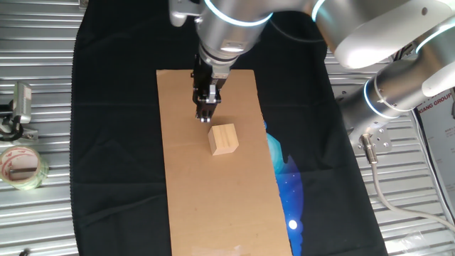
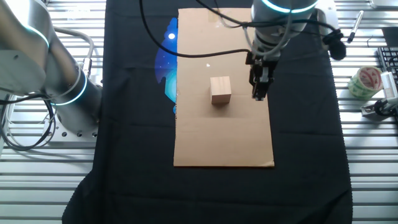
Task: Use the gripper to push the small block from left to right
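Observation:
The small block (image 1: 223, 139) is a light tan wooden cube resting near the middle of a long brown cardboard sheet (image 1: 213, 206). It also shows in the other fixed view (image 2: 221, 89). The gripper (image 1: 205, 114) is a narrow black tool at the tip of the silver arm. It points down just beyond the block's far-left corner, with a small gap between them. In the other fixed view the gripper (image 2: 258, 95) stands to the right of the block, near the cardboard's edge. Its fingers look closed together and hold nothing.
The cardboard lies on a black cloth (image 1: 114, 142) with a blue print (image 1: 288, 178). A roll of tape (image 1: 21, 167) and a metal clip (image 1: 21, 103) lie on the slatted metal table at the left. The arm's base (image 1: 398, 99) stands at the right.

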`<action>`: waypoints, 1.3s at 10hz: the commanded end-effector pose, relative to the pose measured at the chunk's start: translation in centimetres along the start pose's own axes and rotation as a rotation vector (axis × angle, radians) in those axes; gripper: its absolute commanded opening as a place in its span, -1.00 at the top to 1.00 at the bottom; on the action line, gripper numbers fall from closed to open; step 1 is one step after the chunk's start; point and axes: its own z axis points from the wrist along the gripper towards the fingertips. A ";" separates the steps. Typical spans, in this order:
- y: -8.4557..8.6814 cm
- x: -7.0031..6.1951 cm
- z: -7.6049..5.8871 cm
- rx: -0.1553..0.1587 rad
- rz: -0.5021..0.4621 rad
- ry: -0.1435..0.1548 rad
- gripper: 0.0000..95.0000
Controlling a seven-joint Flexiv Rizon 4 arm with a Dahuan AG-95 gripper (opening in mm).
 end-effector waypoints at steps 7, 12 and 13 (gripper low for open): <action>0.1 -0.2 0.0 0.009 -0.001 0.007 1.00; 0.1 -0.1 0.1 0.014 0.000 0.002 1.00; 0.0 -0.1 0.1 0.019 0.002 0.002 1.00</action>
